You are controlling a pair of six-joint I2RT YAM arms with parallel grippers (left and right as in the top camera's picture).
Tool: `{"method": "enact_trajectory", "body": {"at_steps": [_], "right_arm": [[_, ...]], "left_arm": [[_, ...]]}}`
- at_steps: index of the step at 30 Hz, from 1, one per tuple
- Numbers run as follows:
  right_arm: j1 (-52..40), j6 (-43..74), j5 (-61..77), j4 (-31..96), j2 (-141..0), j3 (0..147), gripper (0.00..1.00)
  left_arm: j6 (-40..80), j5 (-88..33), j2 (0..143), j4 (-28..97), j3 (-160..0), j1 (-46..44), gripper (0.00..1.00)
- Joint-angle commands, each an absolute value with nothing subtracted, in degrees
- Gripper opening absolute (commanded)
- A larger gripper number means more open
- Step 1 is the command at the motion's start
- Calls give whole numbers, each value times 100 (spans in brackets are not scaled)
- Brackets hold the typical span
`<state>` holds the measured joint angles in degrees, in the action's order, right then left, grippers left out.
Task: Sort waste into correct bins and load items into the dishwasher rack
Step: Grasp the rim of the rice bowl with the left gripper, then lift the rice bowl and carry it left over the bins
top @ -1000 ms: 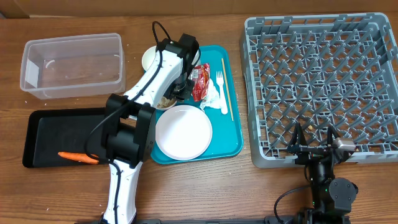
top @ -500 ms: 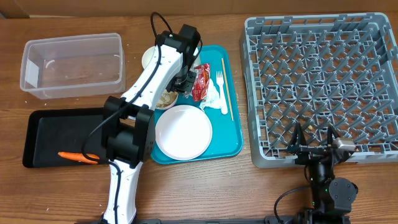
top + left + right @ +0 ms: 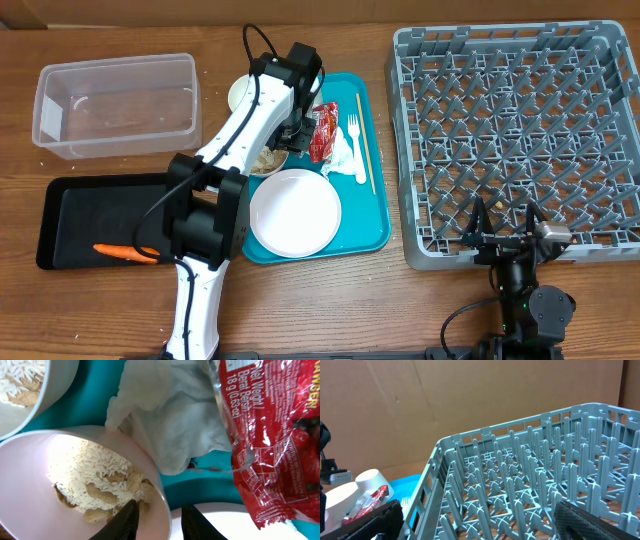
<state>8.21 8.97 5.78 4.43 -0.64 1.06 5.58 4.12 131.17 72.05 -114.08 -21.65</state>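
Observation:
On the teal tray (image 3: 372,232) my left gripper (image 3: 289,136) (image 3: 160,512) points down over a pale bowl (image 3: 262,162) (image 3: 30,475) of rice and nut-like scraps. Its jaws straddle the bowl's rim, one finger inside and one outside, open with small gaps either side. Beside it lie a crumpled white napkin (image 3: 170,420) (image 3: 346,158), a red snack wrapper (image 3: 270,445) (image 3: 322,130), a white fork (image 3: 354,127) and a thin wooden stick (image 3: 365,140). The round plate (image 3: 295,212) sits at the tray's front. My right gripper (image 3: 503,237) (image 3: 480,527) hangs open at the grey dishwasher rack's (image 3: 520,130) front edge.
A second white bowl (image 3: 240,94) (image 3: 20,390) with rice stands at the tray's back left. The clear tub (image 3: 115,105) is at the far left. In front of it, the black tray (image 3: 70,215) holds an orange carrot (image 3: 125,253).
My left gripper has shifted slightly towards the back of the tray and its jaws have widened a little. The right arm has not moved.

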Motion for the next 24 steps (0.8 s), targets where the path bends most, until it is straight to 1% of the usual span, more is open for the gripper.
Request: {"method": "enact_trajectory", "body": {"at_steps": [1, 7, 11, 14, 17, 19, 21, 24], "right_arm": [[838, 919, 609, 416, -27, 47, 100], [838, 919, 609, 416, -27, 45, 100], [838, 919, 609, 416, -27, 47, 100], [838, 919, 609, 416, -27, 45, 100], [838, 919, 609, 416, -27, 47, 100], [838, 919, 609, 416, -27, 47, 100], [838, 919, 609, 416, -27, 45, 100], [838, 919, 609, 416, -27, 47, 100]], "left_arm": [[532, 294, 13115, 7172, -11356, -2123, 33], [530, 294, 13115, 7142, -11122, -2123, 33], [530, 294, 13115, 7124, -11083, -2123, 32], [532, 296, 13115, 7118, -11083, -2123, 25], [530, 298, 13113, 7131, -11083, -2123, 16], [532, 298, 13113, 7133, -11098, -2123, 7], [532, 296, 13113, 7183, -11157, -2123, 4], [532, 296, 13113, 7367, -11402, -2123, 4]]}}
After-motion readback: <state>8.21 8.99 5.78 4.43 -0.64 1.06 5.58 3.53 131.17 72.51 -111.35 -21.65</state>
